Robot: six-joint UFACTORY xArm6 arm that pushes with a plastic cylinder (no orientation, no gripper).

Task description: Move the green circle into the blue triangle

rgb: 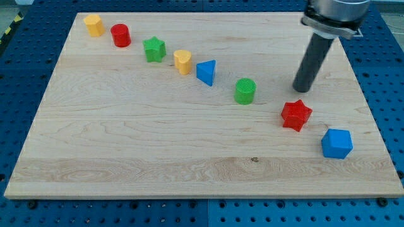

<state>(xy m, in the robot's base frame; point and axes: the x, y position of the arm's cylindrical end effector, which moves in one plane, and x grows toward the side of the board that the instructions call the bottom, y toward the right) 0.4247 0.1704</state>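
The green circle [245, 91] is a short green cylinder standing near the middle of the wooden board [126, 145]. The blue triangle [206, 72] stands to its upper left, a small gap apart. My tip [301, 90] rests on the board to the right of the green circle, roughly level with it and well apart from it. The tip touches no block.
A red star [296, 115] lies just below my tip, and a blue cube-like block [336, 143] lies further toward the lower right. A yellow heart [182, 62], green star [154, 49], red cylinder [120, 35] and yellow block [93, 24] run toward the upper left.
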